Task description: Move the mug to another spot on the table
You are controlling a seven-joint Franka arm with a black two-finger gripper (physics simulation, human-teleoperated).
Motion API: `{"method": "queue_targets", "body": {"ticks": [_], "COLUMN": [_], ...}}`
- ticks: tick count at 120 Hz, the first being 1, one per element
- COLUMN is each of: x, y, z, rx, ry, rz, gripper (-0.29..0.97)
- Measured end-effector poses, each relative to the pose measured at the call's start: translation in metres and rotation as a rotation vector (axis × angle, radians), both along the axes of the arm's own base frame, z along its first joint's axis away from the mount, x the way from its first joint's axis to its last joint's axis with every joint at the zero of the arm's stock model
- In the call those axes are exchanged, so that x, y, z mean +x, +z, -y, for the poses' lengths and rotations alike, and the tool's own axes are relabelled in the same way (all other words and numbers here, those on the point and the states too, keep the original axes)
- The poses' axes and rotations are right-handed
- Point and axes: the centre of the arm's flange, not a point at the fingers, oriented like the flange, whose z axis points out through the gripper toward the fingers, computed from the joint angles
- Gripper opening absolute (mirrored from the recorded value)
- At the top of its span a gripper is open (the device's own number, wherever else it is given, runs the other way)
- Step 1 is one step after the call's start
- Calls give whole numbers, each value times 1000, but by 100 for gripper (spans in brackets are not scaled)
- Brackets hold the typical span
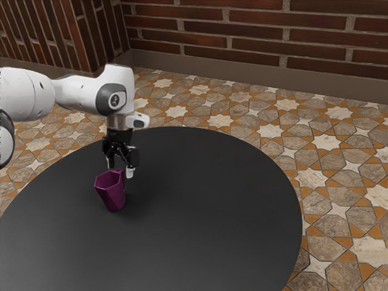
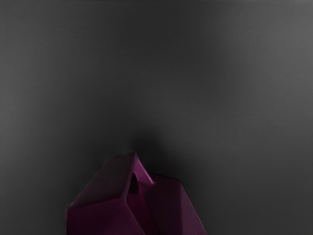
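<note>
Purple faceted mug (image 1: pixel 110 193) stands on the black round table (image 1: pixel 212 212), left part, nearer the middle than the far-left edge. Arm (image 1: pixel 66 94) comes in from the exterior view's left. Gripper (image 1: pixel 120 172) points down right over the mug's rim, jaws released and spread, tips at about rim height, nothing gripped. In the wrist view the mug (image 2: pixel 132 205) sits just under the hand, with dark table (image 2: pixel 195 73) beyond it. Patterned tile floor (image 1: pixel 315 139) and a brick wall (image 1: pixel 254 30) lie behind.
</note>
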Motion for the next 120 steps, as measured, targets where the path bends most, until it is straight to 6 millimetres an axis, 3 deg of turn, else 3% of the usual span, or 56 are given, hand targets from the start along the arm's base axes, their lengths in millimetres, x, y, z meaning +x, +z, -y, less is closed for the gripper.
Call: {"method": "queue_targets", "body": {"ticks": [12,36,56,72,90,120], "x": [-1,-6,-5,-6,-10,-16], "y": [-12,-28,-26,-23,-7,16], "z": [-6,-2,0,2,8,62], "rx": [2,-15,-12,-3,14,18], "ry": [38,94,123,142,155,116], "rz": [-6,3,27,36,55,60], "gripper": [65,36,17,11,5,-4]}}
